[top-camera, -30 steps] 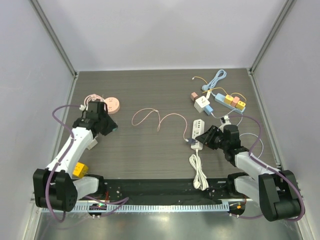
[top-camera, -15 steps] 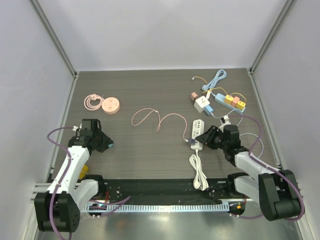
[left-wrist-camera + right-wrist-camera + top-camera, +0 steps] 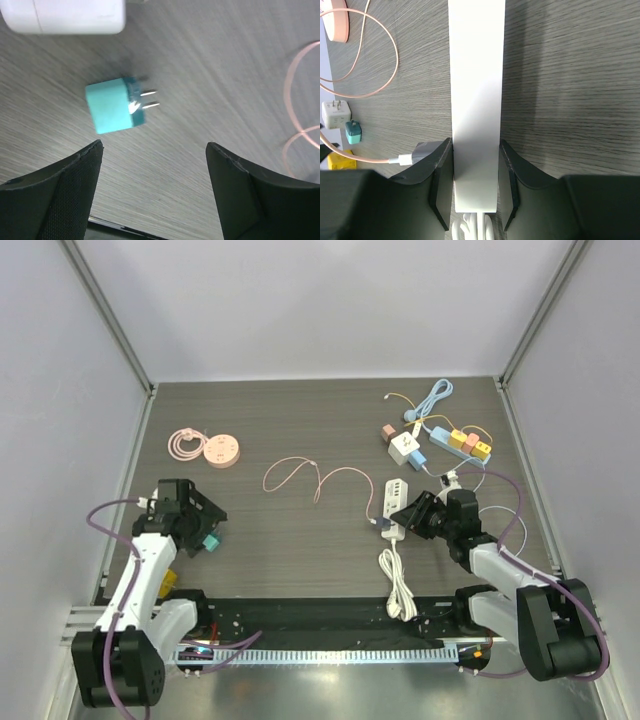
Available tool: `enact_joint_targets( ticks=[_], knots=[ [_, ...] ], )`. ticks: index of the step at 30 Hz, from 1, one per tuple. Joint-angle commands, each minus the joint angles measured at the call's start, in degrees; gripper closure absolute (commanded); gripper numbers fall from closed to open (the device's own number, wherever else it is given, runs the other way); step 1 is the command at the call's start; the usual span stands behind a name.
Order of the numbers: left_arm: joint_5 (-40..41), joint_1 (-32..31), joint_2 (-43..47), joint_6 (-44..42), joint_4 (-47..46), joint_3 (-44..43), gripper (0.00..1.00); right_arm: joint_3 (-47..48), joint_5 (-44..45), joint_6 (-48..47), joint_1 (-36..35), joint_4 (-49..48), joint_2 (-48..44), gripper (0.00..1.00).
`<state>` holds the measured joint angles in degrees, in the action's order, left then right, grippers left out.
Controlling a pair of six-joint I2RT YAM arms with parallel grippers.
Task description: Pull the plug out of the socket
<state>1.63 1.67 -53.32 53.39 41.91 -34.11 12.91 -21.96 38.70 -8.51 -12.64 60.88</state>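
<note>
- The left gripper (image 3: 154, 150) is held low by the left edge of the worktop (image 3: 300, 430), fingers spread above the loose teal plug (image 3: 115, 105).
- The white power strip (image 3: 476, 75) is pinched by the right gripper (image 3: 476, 150).

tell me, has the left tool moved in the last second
Yes. The left tool has drawn back down the top view, toward the arm bases and away from the pink round socket, which stayed put.

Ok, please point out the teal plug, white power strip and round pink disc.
teal plug (image 3: 111, 107), left wrist view, its teal body.
white power strip (image 3: 476, 100), right wrist view, its top face.
round pink disc (image 3: 222, 451), top view, its centre.
</note>
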Motion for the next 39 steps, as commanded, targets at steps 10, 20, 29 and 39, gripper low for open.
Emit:
enact_joint_targets(
  ticks=[10, 20, 29, 39],
  knots=[
    [-21.1, -10.1, 11.3, -5.1, -17.6, -8.3, 0.23, 0.0, -1.4, -2.0, -0.1, -1.1, 2.7, 0.99],
    [-8.2, -48.2, -12.4, -9.2, -26.3, -19.7, 0.20, 0.2, -1.9, -2.0, -0.1, -1.8, 3.9, 0.99],
    [2.1, -59.3, -38.6, -8.6, -25.8, -34.9, 0.07, -0.1, -2.3, -2.0, -0.2, -1.7, 3.2, 0.99],
    [-0.8, -59.8, -52.2, -8.2, -26.6, -43.8, 0.27, -0.3, -2.9, -2.0, -0.2, -1.4, 2.0, 0.99]
  ],
)
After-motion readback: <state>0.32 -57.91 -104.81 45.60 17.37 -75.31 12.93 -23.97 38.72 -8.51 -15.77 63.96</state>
